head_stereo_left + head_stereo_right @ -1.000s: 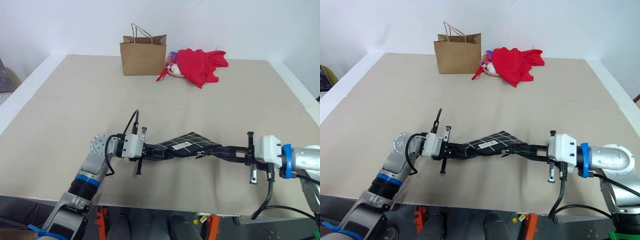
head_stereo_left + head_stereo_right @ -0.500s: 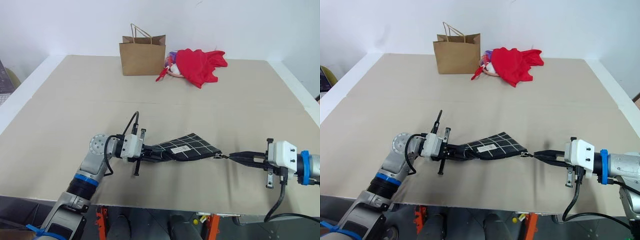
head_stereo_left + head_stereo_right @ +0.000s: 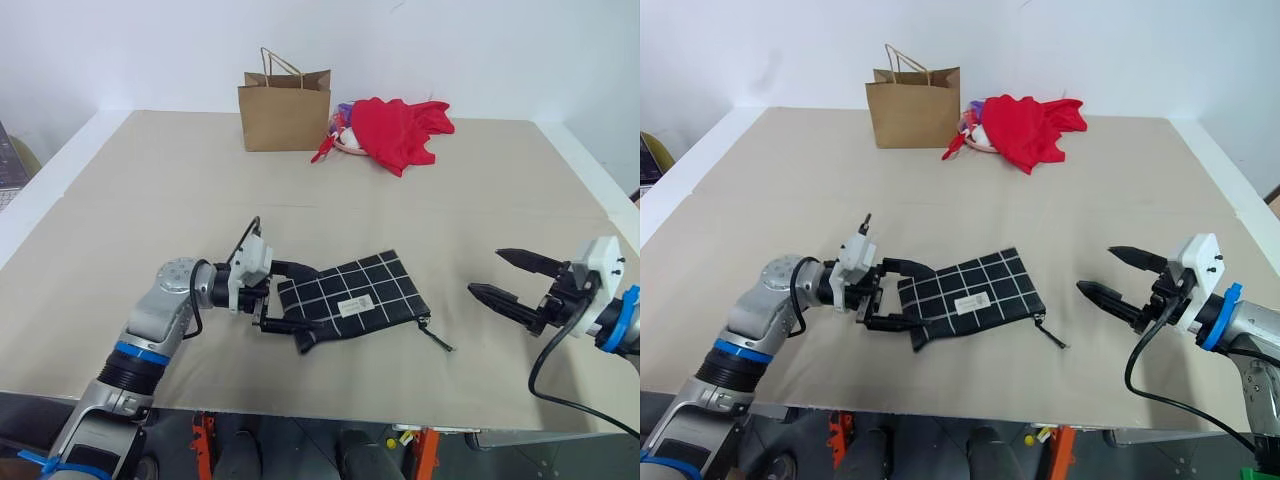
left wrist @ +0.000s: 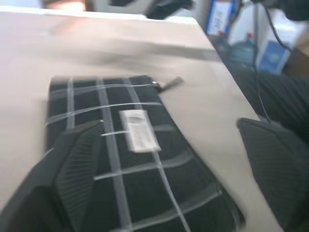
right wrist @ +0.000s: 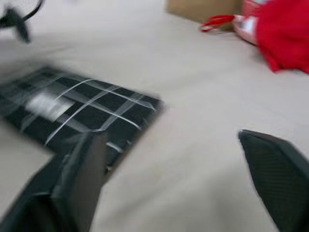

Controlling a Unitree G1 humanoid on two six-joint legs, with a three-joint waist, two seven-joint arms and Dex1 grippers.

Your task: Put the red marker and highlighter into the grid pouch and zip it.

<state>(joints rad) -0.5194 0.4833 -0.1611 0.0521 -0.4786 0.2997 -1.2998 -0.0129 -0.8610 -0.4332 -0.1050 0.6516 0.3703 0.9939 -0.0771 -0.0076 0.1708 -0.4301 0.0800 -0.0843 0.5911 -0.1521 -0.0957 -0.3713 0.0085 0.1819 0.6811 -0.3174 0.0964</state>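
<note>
The grid pouch [image 3: 355, 300], black with white lines and a small white label, lies flat on the table, its zipper pull [image 3: 437, 340] trailing off the right corner. My left gripper [image 3: 305, 298] is open, one finger on each side of the pouch's left end; the left wrist view looks along the pouch [image 4: 130, 145] between them. My right gripper [image 3: 484, 271] is open and empty, a short way right of the pouch and apart from it. In its wrist view the pouch [image 5: 82, 106] lies ahead. The red marker and the highlighter are out of sight.
A brown paper bag [image 3: 285, 105] stands at the far edge of the table, with a crumpled red cloth [image 3: 400, 130] beside it on the right. The beige tabletop [image 3: 150, 200] spreads wide around the pouch; its front edge runs close below both arms.
Both grippers have opened and let go of the pouch, which was held stretched between them and now lies flat. The right gripper drew back to the right, away from the zipper pull.
</note>
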